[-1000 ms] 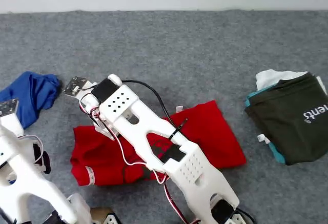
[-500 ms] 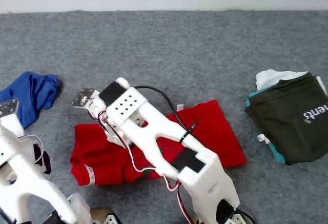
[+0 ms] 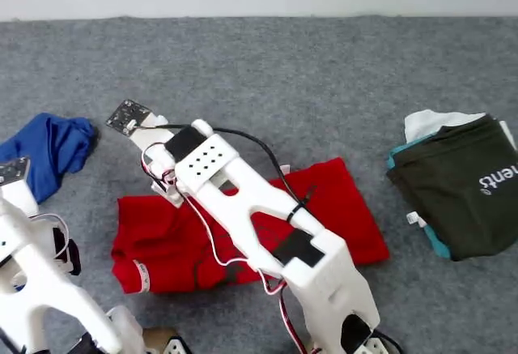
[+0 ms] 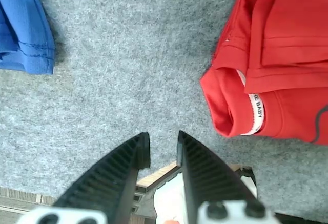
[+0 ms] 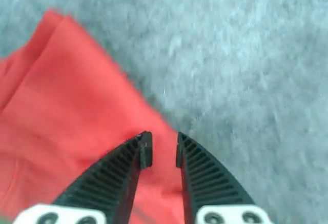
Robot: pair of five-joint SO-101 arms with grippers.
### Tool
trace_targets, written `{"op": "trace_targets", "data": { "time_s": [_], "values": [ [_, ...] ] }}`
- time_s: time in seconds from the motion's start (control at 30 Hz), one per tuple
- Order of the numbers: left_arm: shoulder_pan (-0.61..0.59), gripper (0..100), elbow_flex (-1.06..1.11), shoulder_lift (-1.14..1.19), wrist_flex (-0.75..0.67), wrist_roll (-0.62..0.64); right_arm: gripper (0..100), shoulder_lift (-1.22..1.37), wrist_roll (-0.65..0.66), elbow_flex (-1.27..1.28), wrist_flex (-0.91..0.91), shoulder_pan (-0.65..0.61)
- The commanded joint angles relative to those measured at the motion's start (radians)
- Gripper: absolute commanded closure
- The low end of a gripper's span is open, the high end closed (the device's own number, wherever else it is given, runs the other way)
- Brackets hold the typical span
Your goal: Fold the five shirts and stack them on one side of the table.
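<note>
Five shirts are accounted for on the grey desk [image 3: 307,87], in three lots.

Item 1, red shirt [image 3: 344,212]: laid near the middle of the desk, partly folded, with the sides turned in and the collar label exposed at one end. It is judged to be the piece in work. At least one fold is left, then transfer to the stack.

Item 2, stack at the opposite end of the desk from the blue shirt: dark shirt [image 3: 461,188] on top, with the edges of a teal shirt [image 3: 435,245] and a white shirt [image 3: 441,119] seen beneath. Three are counted as folded and stacked. The lower two are seen as slivers, so this count is probable rather than certain.

Item 3, blue shirt [image 3: 48,147]: crumpled, well apart from the stack, not yet folded. Folding and stacking are wholly left.

Right tool [image 5: 163,144]: held over the red shirt's edge where cloth meets desk, jaws slightly parted, nothing gripped.

Left tool [image 4: 163,144]: held above bare desk between the blue shirt and the red collar, jaws slightly parted, nothing gripped.
</note>
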Motion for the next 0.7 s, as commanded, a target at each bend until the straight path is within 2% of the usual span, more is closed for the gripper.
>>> {"op": "trace_targets", "data": {
  "time_s": [0.0, 0.43, 0.67],
  "values": [
    [-0.002, 90, -0.004, -0.003, -0.002, 0.008, 90.5, 0.021, -0.006, -0.044, -0.044, 0.004],
    [-0.002, 90, -0.004, 0.0, -0.002, 0.008, 90.9, 0.005, 0.075, -0.043, 0.205, -0.024],
    [-0.002, 90, -0.004, 0.0, -0.002, 0.008, 90.9, 0.008, 0.078, -0.037, 0.243, -0.021]
  ]
}}
